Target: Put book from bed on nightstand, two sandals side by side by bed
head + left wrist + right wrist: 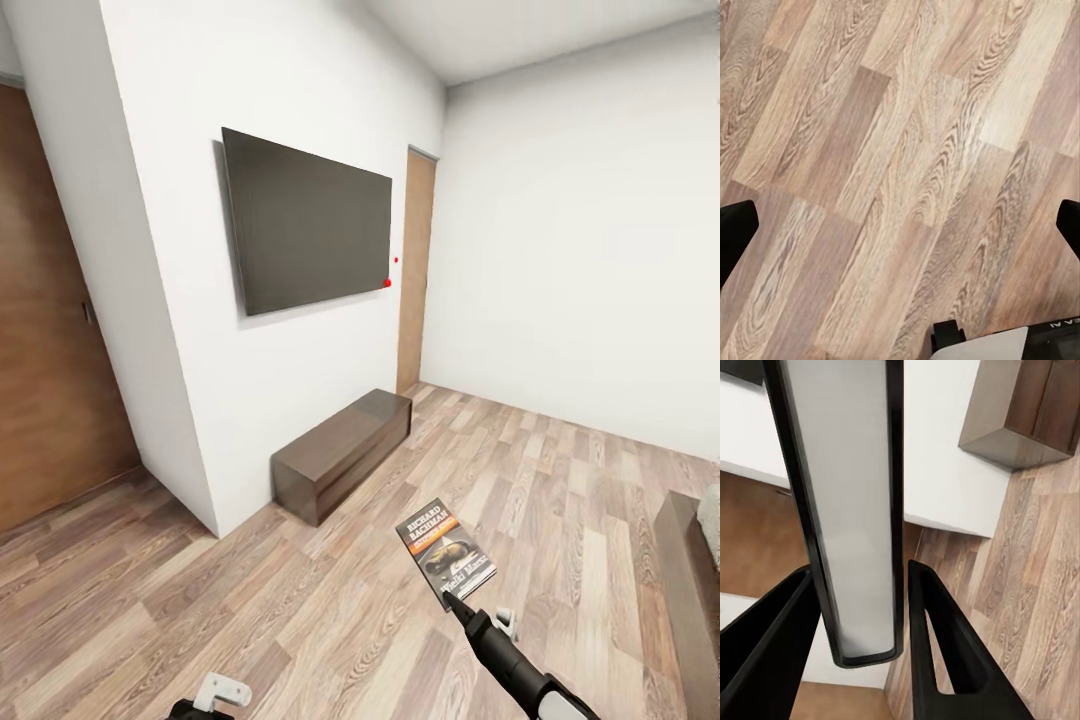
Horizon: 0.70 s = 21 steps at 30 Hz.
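Gripping the book (pixel 445 555) by its lower edge, the right hand (pixel 447 597) is seen at the lower right of the head view, with the book held upright above the wood-plank floor (pixel 300 610) and its cover, bearing an orange band and white lettering, turned toward the camera. In the right wrist view, the book (pixel 844 510) is presented edge-on as a pale slab with a dark border, and it is clamped between the two black fingers (pixel 945 660). The left hand (pixel 900 232) is directed at bare floor planks; its two dark fingertips (pixel 735 232) are set wide apart at opposite borders of the left wrist view, with nothing held between them. A dark wall-mounted screen (pixel 305 220) is fixed to the white wall, and a long low dark bench (pixel 345 452) is placed on the floor just below it. A wooden door (pixel 416 270) is located in the far corner. A corner of the bed (pixel 690 560) is visible at the right edge of the head view, well apart from the book.
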Motion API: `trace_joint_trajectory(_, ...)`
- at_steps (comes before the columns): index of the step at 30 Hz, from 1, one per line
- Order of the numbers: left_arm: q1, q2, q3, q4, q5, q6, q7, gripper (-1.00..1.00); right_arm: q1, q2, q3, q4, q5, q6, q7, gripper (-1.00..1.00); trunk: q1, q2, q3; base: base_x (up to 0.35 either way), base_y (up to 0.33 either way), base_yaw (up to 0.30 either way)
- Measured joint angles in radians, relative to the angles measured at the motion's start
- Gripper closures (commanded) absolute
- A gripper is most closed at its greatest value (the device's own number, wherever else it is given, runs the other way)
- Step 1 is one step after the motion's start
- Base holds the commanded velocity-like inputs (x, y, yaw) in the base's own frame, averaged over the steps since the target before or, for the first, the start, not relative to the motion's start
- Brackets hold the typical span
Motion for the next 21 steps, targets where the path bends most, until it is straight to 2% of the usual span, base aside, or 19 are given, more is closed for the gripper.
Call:
trace_joint_trajectory(15,0.000,0.000,0.000,0.000,0.000,0.000,0.000,-1.00,0.000,0.001,0.000,0.000,0.000,0.000,0.000,1.00,0.000,0.000,0.000,0.076,0.000,-0.014)
trace_joint_trajectory(21,0.000,0.000,-0.001,0.000,0.000,0.000,0.000,-1.00,0.000,0.000,-0.001,0.000,0.000,0.000,0.000,1.00,0.000,0.000,0.000,0.076,0.000,-0.105)
